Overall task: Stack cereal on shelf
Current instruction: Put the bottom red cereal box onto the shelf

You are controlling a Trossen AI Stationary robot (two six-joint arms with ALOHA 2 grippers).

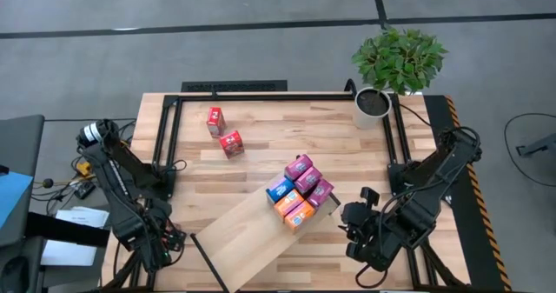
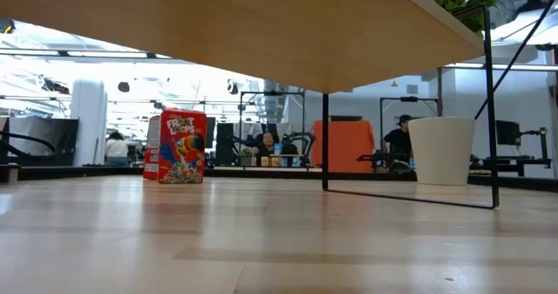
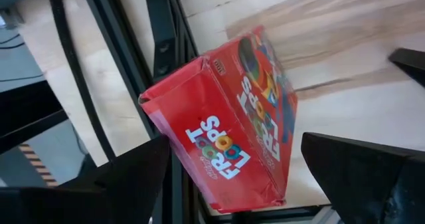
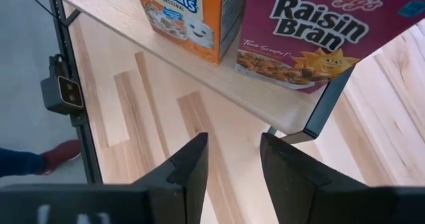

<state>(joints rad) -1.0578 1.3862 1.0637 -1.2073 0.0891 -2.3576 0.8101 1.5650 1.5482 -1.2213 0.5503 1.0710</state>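
The shelf (image 1: 234, 236), a pale board on thin black legs, stands slantwise at the table's near middle. Several cereal boxes (image 1: 300, 190), magenta, blue and orange, stand packed on its right end. Two red boxes (image 1: 215, 119) (image 1: 232, 143) stand on the tabletop toward the far left. My left gripper (image 1: 165, 241) is open at the near left; in its wrist view a red Froot Loops box (image 3: 226, 131) lies tilted between the fingers (image 3: 133, 177), over a black rail. My right gripper (image 1: 354, 216) is open just right of the shelf's loaded end, facing an orange box (image 4: 189, 11) and a Raisin Bran box (image 4: 312, 31). My left gripper: one finger's edge (image 3: 163, 151) overlaps the red box's side panel (image 3: 199, 151) in the wrist view, and a narrow gap shows at the other finger. Whether it touches the box I cannot tell. The arm hides this box from above.
A potted plant in a white pot (image 1: 373, 106) stands at the far right corner. A black metal frame (image 1: 169, 136) runs along the table's left, far and right sides. A person's red shoe (image 4: 50, 154) shows on the floor. Bare tabletop lies between the red boxes and the plant.
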